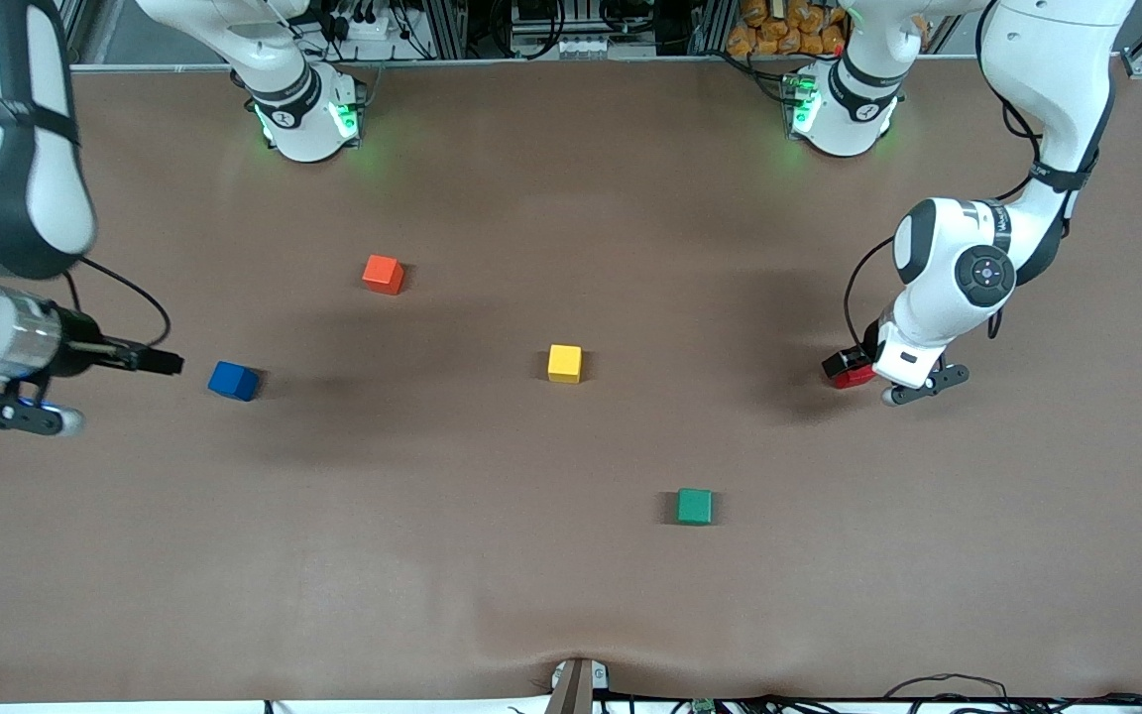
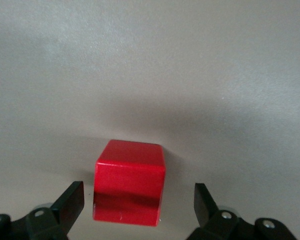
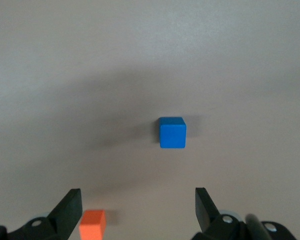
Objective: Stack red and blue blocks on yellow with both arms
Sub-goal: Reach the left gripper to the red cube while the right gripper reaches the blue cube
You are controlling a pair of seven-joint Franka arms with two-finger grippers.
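Observation:
The red block (image 1: 858, 378) lies toward the left arm's end of the table. My left gripper (image 1: 847, 365) is low around it and open; in the left wrist view the red block (image 2: 130, 182) sits between the fingers of the left gripper (image 2: 139, 201), with a gap on each side. The blue block (image 1: 233, 381) lies toward the right arm's end. My right gripper (image 1: 159, 362) is open and empty, up in the air beside it; the right wrist view shows the blue block (image 3: 172, 132) past the right gripper (image 3: 138, 204). The yellow cube (image 1: 564, 363) sits mid-table.
An orange-red cube (image 1: 384, 274) lies farther from the front camera than the blue block, and shows in the right wrist view (image 3: 92, 224). A green cube (image 1: 695, 506) lies nearer to the front camera than the yellow cube.

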